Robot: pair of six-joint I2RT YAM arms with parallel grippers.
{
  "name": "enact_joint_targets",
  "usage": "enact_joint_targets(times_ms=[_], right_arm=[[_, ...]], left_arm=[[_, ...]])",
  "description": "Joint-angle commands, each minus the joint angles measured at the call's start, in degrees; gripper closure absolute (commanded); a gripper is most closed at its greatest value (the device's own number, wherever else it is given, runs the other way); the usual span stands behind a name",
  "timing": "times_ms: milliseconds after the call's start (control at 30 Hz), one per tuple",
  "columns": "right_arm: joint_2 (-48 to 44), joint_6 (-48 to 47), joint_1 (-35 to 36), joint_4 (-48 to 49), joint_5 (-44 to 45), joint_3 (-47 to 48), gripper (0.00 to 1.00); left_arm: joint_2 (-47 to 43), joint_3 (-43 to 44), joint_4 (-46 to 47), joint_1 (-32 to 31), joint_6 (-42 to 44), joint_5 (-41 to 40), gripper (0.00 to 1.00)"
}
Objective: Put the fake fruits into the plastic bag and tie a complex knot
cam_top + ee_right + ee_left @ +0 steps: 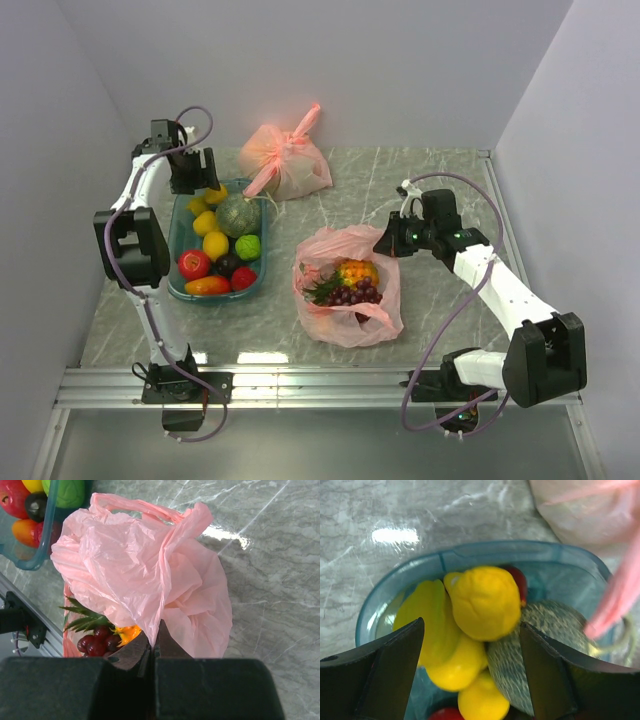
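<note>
Your left gripper (471,625) is hanging with its jaws spread wide over the far end of the teal tub (215,297). It is gripping nothing and framing a lemon (482,602) that is lying among other yellow fruits beside a green melon (238,213). A green cabbage, a red apple (193,263) and a mango (207,286) are sitting toward the tub's near end. Everything is resting on a grey marble-patterned table (440,180) closed in by plain pale walls (400,70), with a paler tied bag (290,165) lying at the back. Right of the tub, well apart from your left gripper, the plastic bag (345,325) is lying open on the table, showing a pineapple (355,270) and purple grapes (355,293). Your right gripper (151,652) is pinching the bag's right-hand rim, jaws clamped tight on the pink film.
</note>
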Motion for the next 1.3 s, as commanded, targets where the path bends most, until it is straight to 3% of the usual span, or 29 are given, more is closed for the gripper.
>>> enact_joint_targets(times_ms=[0, 333, 500, 733, 867, 1067, 1267], right_arm=[[0.39, -0.96, -0.22, -0.21, -0.32, 2.06, 1.0], [1.27, -1.05, -0.31, -0.65, 0.29, 2.76, 1.0], [1.09, -1.31, -0.22, -0.83, 0.55, 2.94, 1.0], [0.39, -1.57, -0.22, -0.65, 0.55, 2.15, 1.0], [0.21, -1.49, -0.22, -0.56, 0.47, 2.33, 1.0], [0.57, -0.52, -0.22, -0.12, 0.03, 3.03, 1.0], [1.71, 0.01, -0.31, -0.39, -0.15, 4.17, 1.0]], left_arm=[[0.56, 2.16, 5.14, -0.62, -1.66, -1.54, 0.18], [6.45, 2.52, 7.78, -2.11, -2.54, -0.31, 0.27], [4.79, 2.43, 6.91, -2.02, -2.11, 0.83, 0.52], [-6.54, 3.13, 2.43, -2.73, 1.75, 5.48, 0.89], [-12.78, 1.38, 0.4, -4.92, 3.96, 10.13, 0.98], [-22.81, -6.78, 2.5, -15.37, 3.17, 21.29, 1.0], [-26.68, -15.04, 10.93, -31.8, -2.27, 37.64, 1.0]])
